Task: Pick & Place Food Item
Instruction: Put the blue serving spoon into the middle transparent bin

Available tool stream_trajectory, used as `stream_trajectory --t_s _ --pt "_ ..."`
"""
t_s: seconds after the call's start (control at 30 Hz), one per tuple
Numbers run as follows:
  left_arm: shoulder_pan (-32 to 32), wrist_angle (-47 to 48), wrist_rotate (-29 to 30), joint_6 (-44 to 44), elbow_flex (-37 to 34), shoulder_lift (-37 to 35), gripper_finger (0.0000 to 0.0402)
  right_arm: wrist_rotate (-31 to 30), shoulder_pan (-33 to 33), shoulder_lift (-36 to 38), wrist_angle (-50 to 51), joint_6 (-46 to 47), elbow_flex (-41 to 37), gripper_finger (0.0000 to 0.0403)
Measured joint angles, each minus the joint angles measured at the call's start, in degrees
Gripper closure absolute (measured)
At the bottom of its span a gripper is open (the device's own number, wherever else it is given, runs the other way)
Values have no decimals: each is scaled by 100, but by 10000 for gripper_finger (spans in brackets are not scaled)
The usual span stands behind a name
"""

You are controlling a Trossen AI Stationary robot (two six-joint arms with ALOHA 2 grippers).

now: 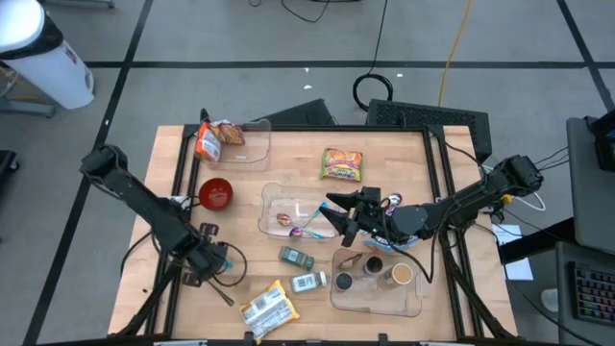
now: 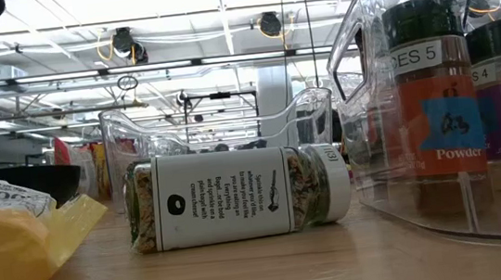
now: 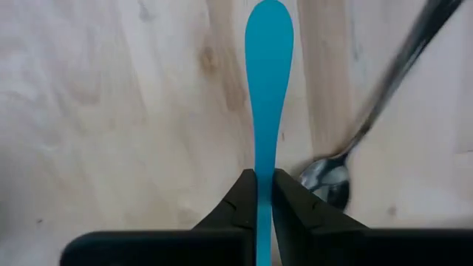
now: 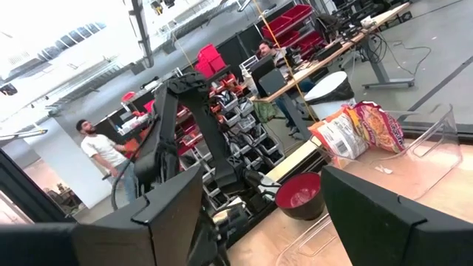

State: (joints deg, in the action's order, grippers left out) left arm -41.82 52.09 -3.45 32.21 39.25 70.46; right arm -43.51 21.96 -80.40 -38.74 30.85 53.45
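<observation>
In the left claw (image 3: 264,193), blue utensil handle (image 3: 267,89) points straight forward.

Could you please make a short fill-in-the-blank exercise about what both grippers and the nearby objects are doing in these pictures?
1. The left gripper is shut on a thin ____ utensil handle.
2. A metal ____ lies on the wooden table beside that handle.
3. The right gripper hovers with its fingers ____ over the clear container in the middle.
4. In the low view, the seasoning jar lies on its ____.

Missing words: blue; spoon; open; side
</observation>
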Motion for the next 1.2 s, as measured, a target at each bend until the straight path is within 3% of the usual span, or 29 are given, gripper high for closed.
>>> stream_trajectory --t_s 0.3,0.6,0.77,0.97,1.2 --pt "396 1092 -77 54 1191 -713 383 2 -1 0 -4 -36 0 136" --pt "937 1515 777 -416 2885 -718 383 17 -11 0 -326 -529 0 136" --pt "1719 1721 888 -937 3668 -173 383 24 -9 121 -512 -1188 0 136" --pt "2560 1974 680 -1692 4643 1005 383 39 57 547 -415 -1996 0 136" --pt "3318 1998 473 -2410 5977 2414 383 18 499 1622 889 -2516 0 136"
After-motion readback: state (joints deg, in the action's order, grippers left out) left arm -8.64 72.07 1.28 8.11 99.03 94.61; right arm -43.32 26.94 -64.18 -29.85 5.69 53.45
